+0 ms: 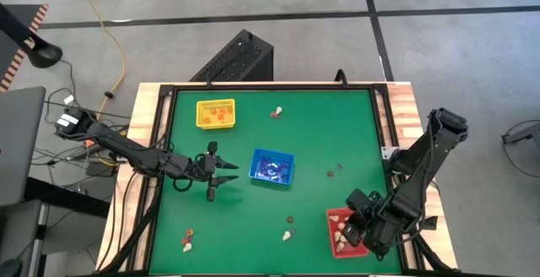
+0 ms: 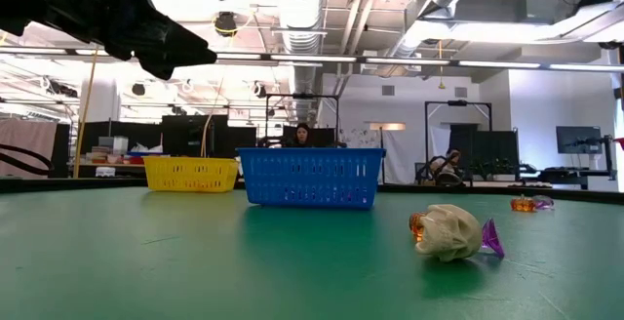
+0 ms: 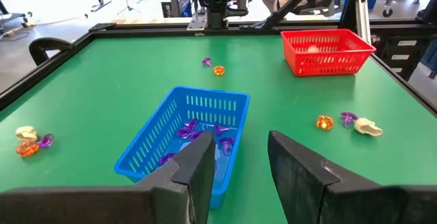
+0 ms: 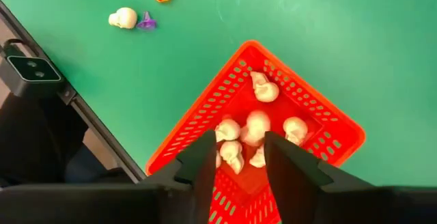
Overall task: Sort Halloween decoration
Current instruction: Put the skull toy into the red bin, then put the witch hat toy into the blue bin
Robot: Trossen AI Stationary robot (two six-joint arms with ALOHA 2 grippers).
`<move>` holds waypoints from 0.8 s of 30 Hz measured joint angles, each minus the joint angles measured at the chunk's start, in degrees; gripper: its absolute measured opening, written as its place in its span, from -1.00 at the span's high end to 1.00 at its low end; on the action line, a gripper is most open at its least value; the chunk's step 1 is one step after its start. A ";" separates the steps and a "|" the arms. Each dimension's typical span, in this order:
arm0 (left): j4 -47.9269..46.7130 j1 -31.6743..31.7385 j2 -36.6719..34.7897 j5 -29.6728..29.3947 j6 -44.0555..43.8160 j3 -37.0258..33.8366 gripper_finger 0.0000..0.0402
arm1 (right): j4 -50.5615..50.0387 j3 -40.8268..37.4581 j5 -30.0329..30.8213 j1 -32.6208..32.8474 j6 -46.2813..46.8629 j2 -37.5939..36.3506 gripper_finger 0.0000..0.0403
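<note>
the right gripper point(image 4: 235, 157) hangs over the red tray point(image 4: 338, 125), fingers apart, white skulls point(image 4: 258, 127) lying below. the left gripper point(image 1: 215, 173), fingers apart and empty, waits beside the blue tray point(image 1: 272, 167).

The high view looks straight down on the whole tabletop point(image 1: 253, 125). The low view sits at mat height, level, facing the far room, close to a cream trinket point(image 2: 447, 230). The left wrist view looks across the blue tray point(image 3: 183, 138) toward the red tray point(image 3: 326, 52). The right wrist view looks steeply down, close over the red tray. All but the right wrist view show the blue tray.
</note>
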 joint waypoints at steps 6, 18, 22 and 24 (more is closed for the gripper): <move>0.00 0.00 0.00 0.02 0.02 0.00 0.36 | -1.23 -0.98 2.53 -1.27 -4.44 0.00 0.04; 0.02 0.00 0.02 0.04 -1.13 0.00 0.36 | -7.12 -10.98 4.57 -19.79 -5.69 0.02 0.14; 0.00 0.00 0.02 0.04 -1.57 0.00 0.36 | -6.22 -14.56 2.24 -28.01 -13.16 0.02 0.17; -0.04 0.00 0.02 0.04 -1.60 0.00 0.36 | -3.17 -16.84 -0.27 -31.96 -18.25 -0.02 0.17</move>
